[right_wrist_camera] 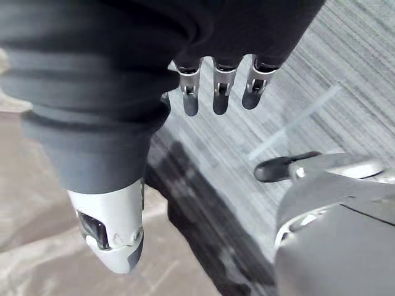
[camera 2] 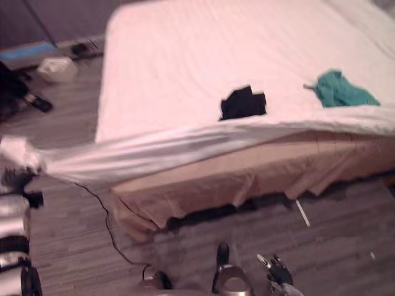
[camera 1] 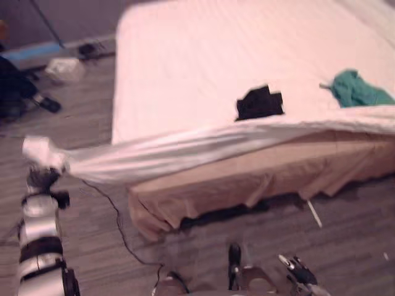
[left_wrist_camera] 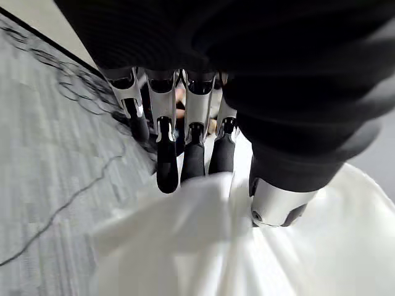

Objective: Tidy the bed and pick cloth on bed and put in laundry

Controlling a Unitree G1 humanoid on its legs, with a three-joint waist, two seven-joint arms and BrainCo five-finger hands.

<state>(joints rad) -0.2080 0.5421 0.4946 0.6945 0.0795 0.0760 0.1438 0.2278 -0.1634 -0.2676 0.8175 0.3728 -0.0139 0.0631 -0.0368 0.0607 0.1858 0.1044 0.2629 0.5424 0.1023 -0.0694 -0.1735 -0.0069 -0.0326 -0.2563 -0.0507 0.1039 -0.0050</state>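
Sheet (camera 1: 185, 151): white cloth, matt, smooth on top, creased where bunched. Skirt (camera 1: 259, 176): tan cloth, wrinkled. Black cloth (camera 1: 260, 103), green cloth (camera 1: 358, 91): matt, crumpled. Floor (camera 1: 92, 234): grey wood-grain, matt. Left hand (left_wrist_camera: 165, 154): glossy silver fingers, matt ribbed cover.

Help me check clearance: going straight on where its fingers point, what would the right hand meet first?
Most likely the grey floor: the right hand hangs open, its fingers aimed at bare boards beside the bed's tan skirt. Depth is unclear.
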